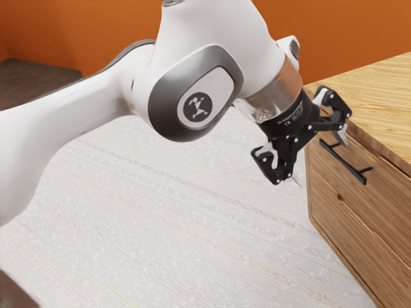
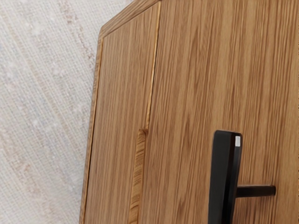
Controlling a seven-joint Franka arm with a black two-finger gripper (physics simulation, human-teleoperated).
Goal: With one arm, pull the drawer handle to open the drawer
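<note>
A wooden cabinet point(image 1: 379, 96) stands at the exterior view's right. Its top drawer front point(image 1: 359, 192) sits flush with the panels around it. A black bar handle point(image 1: 345, 160) is mounted on that front. My gripper point(image 1: 321, 160) is open just in front of the handle's end nearest the arm, one finger above the bar and one below and short of it, neither touching. In the wrist view the handle point(image 2: 224, 179) and its stand-off post point(image 2: 256, 190) lie close ahead on the wood-grain drawer front point(image 2: 210, 84).
A pale woven carpet point(image 1: 160, 218) covers the floor around the cabinet. An orange wall point(image 1: 359, 32) runs behind. The cabinet's lower panel point(image 1: 359, 250) lies beneath the top drawer. My own white arm point(image 1: 96, 122) spans the exterior view's left.
</note>
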